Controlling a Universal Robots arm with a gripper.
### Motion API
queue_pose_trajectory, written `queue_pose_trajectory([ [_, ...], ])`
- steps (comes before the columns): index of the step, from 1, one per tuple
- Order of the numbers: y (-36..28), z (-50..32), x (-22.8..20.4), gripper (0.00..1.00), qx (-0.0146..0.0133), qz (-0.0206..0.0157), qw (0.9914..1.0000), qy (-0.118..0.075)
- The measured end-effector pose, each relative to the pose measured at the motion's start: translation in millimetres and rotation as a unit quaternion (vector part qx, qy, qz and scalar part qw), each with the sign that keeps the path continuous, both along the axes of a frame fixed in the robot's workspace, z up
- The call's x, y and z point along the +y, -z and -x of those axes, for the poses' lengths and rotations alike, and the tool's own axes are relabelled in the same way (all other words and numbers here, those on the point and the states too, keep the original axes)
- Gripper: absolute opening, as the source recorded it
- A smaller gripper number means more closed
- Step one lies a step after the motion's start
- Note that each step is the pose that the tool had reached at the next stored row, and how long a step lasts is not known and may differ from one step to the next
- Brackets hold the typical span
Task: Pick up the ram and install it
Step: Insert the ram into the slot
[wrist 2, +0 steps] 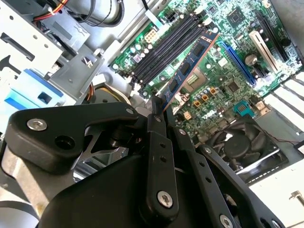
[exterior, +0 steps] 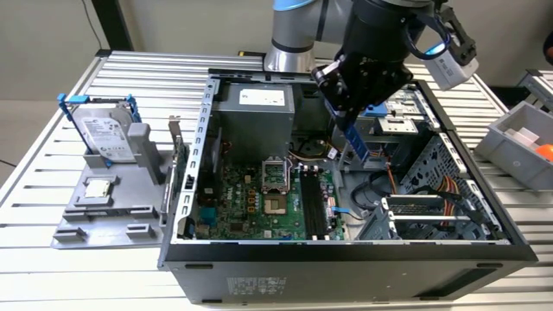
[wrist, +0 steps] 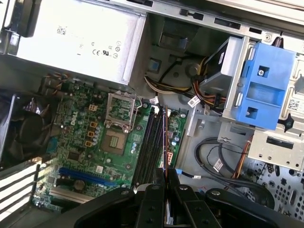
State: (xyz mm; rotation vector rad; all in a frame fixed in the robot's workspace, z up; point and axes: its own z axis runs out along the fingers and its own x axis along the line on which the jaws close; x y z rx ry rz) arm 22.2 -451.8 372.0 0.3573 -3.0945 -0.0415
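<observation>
The upper end of the ram (exterior: pixel 353 139) sticks out past the gripper (exterior: pixel 344 107), which is pinched shut on it. In the first wrist view the stick appears edge-on as a thin line, so its chips cannot be made out there. It hangs over the open computer case (exterior: pixel 203 194), clear of the motherboard (exterior: pixel 250 201), its long axis running steeply down from the gripper with the lower end aimed wide of the black memory slots (wrist 2: pixel 166 47).
</observation>
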Motion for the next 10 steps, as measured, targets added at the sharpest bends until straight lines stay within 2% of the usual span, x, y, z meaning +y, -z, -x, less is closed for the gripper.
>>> queue_pose_trajectory([
  [10,6.4,0.0,0.0,0.0,0.0,0.0012,1.0,0.0],
])
